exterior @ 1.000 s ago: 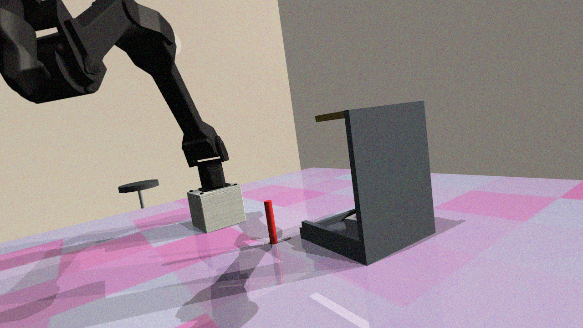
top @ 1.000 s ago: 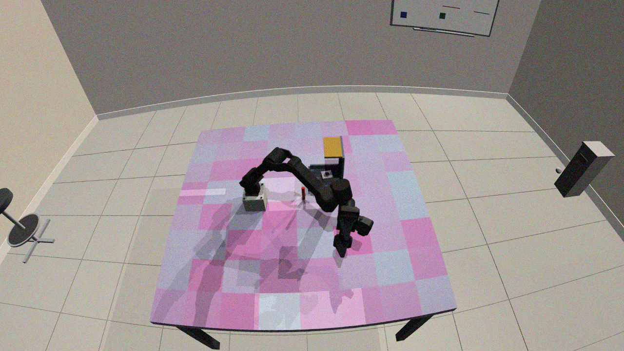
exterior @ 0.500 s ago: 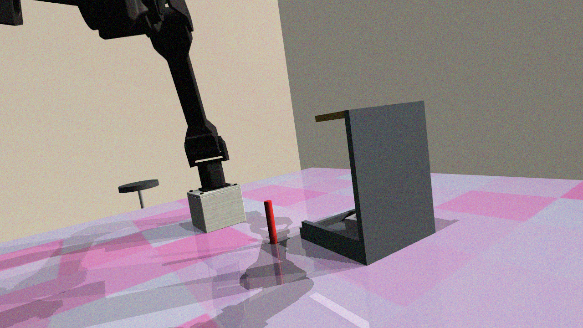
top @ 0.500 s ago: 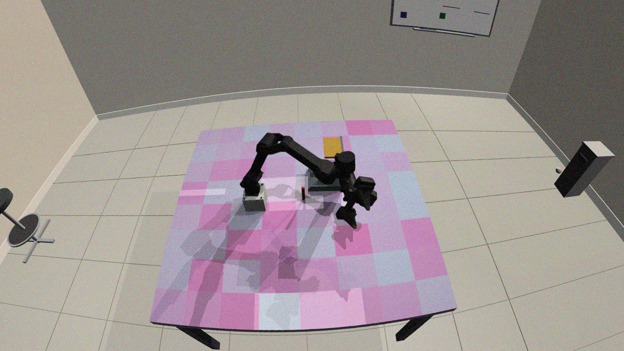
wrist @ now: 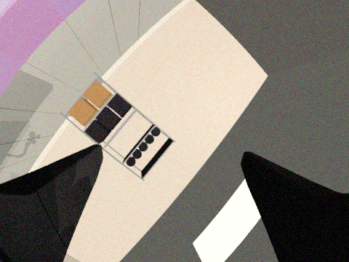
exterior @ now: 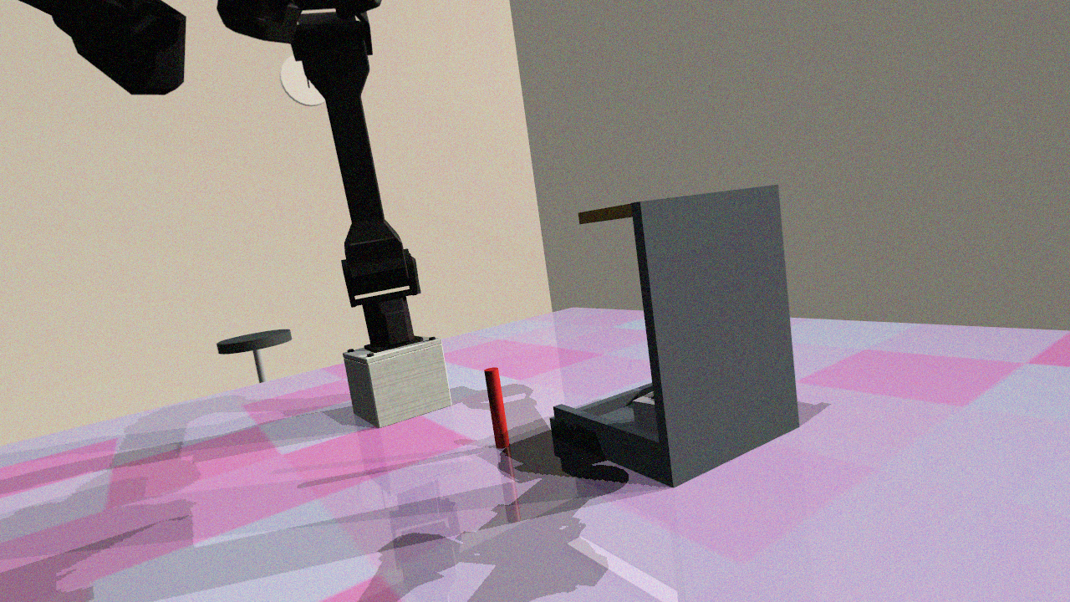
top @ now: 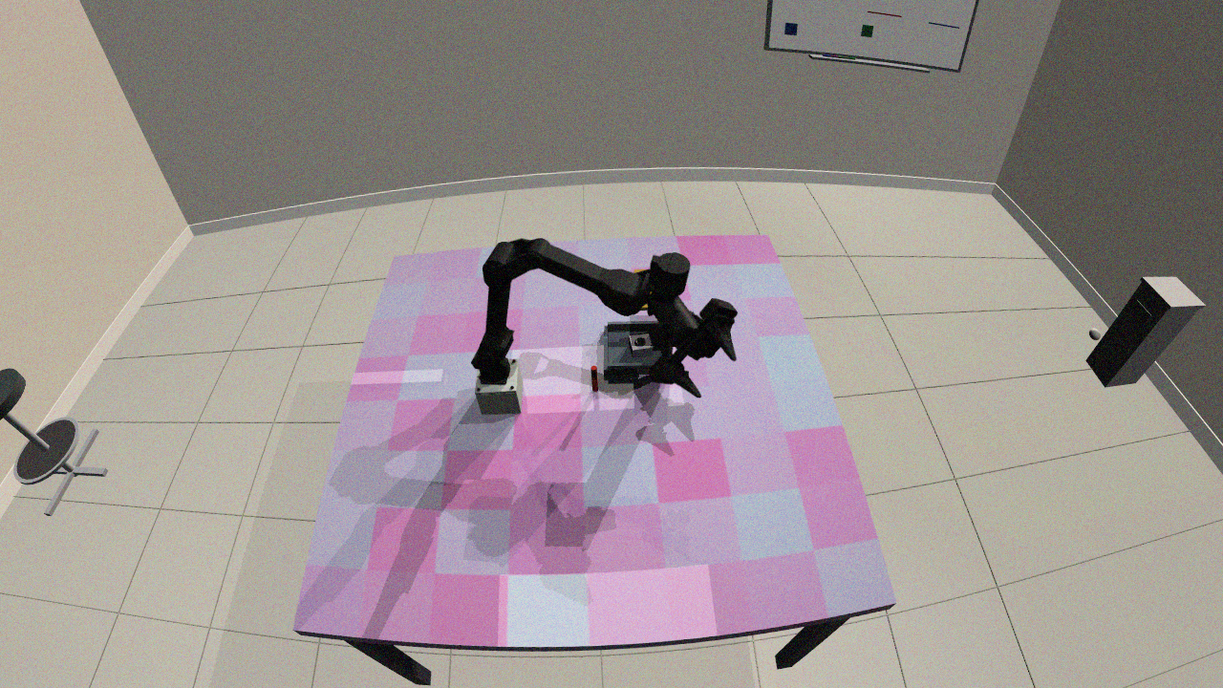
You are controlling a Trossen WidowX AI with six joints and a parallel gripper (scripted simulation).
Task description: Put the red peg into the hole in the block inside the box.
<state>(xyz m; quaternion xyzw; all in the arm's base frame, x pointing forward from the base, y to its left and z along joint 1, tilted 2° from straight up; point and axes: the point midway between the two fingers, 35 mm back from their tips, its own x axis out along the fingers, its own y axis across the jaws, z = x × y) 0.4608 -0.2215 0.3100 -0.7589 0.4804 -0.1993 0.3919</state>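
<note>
The red peg (top: pixel 594 378) (exterior: pixel 496 408) stands upright on the table, just outside the grey box (top: pixel 622 374) (exterior: pixel 718 322). The pale block (top: pixel 632 345) (exterior: pixel 643 405) sits on the box floor, with a dark hole in its top showing in the top view. The roof (exterior: pixel 604 215) sticks out high over the box; in the top view the arm hides most of it. My gripper (top: pixel 715 376) (wrist: pixel 174 156) is wide open and empty, above the table on the box's right in the top view, away from the peg. Its fingers are out of view in the exterior view.
The arm's pale base block (top: pixel 498 399) (exterior: pixel 407 385) stands left of the peg. The arm reaches over the box and roof in the top view; its height over the roof is unclear. The wrist view shows walls, floor and a distant shelf (wrist: pixel 109 118).
</note>
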